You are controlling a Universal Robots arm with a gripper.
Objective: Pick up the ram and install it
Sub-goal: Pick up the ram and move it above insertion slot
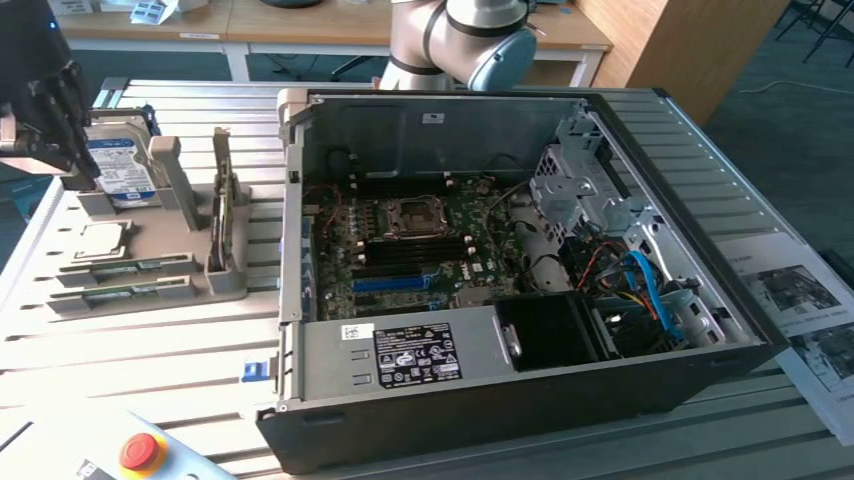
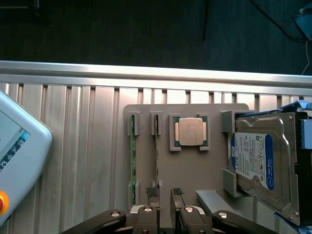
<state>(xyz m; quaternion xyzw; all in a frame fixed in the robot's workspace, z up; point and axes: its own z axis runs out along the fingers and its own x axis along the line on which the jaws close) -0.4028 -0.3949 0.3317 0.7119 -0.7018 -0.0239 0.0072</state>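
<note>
Reporting tool-to-ram geometry. The slatted surface point(image 1: 160, 360) carried the open computer case point(image 1: 441, 410) on the exterior view's right, motherboard point(image 1: 427, 250) exposed. The grey fixture point(image 2: 195, 165) sat close beside it on the exterior view's left. All the loose parts sat in that fixture.

The hard drive point(image 2: 261, 156) stood at one end of the fixture, with the processor point(image 2: 190, 131) in its pocket beside it. The ram point(image 2: 157, 156) came next, just beside the processor. A second stick point(image 2: 131, 156), alike and parallel, lay on the side away from the processor. Both sticks sat in their end clips, on edge as far as I could tell.

The tool point(image 2: 165, 194) hung above the fixture, touching nothing. Its fingers point(image 2: 152, 192) stood apart, open, with nothing held between them.

Key relation, from the wrist view: the ram's long axis ran straight away from the tool toward the surface's edge rail. So the fingers' closing line lay square across the stick's thin side. The ram's near end lay right under the fingertips.

My read was that the gap centre sat slightly off toward the processor side. One finger was almost over the ram rather than the pair straddling it. The ram was clearly the nearer of the two; the second stick lay outside that finger.
</note>
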